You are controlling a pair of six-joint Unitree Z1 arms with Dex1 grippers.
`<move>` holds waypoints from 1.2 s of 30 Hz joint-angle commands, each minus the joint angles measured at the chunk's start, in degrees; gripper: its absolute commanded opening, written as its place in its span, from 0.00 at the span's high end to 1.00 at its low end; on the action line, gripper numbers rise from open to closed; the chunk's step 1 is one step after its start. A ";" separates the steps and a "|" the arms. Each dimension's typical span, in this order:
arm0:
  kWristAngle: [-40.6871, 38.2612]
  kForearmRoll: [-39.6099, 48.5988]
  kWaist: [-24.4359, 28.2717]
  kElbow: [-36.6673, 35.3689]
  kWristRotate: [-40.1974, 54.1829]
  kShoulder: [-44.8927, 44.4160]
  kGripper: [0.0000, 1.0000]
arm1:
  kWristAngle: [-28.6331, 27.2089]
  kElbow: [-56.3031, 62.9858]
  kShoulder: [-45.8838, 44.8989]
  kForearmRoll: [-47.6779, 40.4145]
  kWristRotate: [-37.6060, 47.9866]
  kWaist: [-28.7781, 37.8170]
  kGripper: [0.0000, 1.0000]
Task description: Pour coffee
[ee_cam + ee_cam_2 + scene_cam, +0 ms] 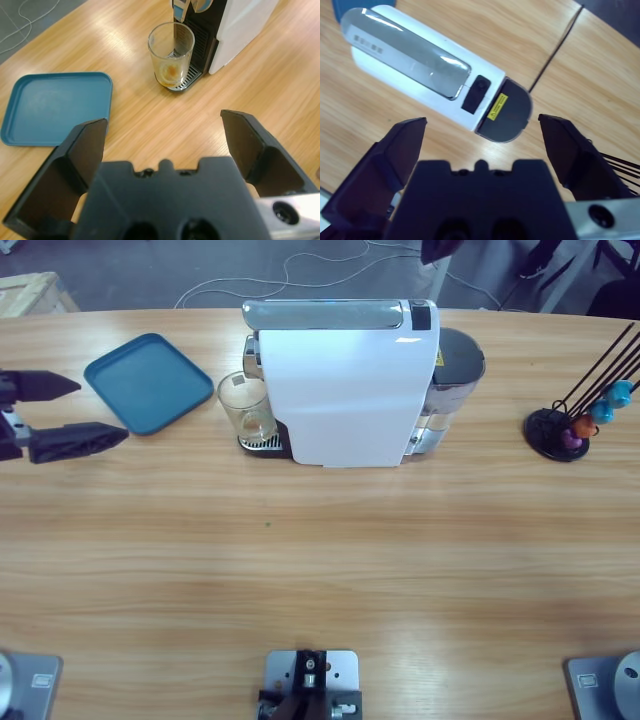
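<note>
A clear glass stands on the drip grille of the white coffee machine, under its spout. A thin layer of tan coffee lies in the bottom of the glass. In the left wrist view the glass with its coffee is straight ahead. My left gripper is at the table's left edge, open and holding nothing, well short of the glass. My right gripper hangs open and empty above the machine, looking down on its top. Only its tip shows in the high view, at the top edge.
A blue tray lies left of the machine, close by my left gripper, and shows again as the tray. A black capsule rack with coloured capsules stands at the far right. The machine's grey water tank sits at its right end.
</note>
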 commanded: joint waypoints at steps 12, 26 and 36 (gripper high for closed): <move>-0.02 2.23 -0.70 4.78 0.30 -8.67 0.02 | -0.77 61.91 -38.39 -35.79 0.02 7.06 0.00; -7.73 -1.03 -0.89 8.87 1.99 -13.77 0.02 | 2.94 79.66 -48.14 -49.68 -3.00 7.02 0.00; -7.05 0.87 -0.89 8.12 -4.52 -15.71 0.02 | 4.73 79.62 -47.88 -51.23 -4.99 7.02 0.00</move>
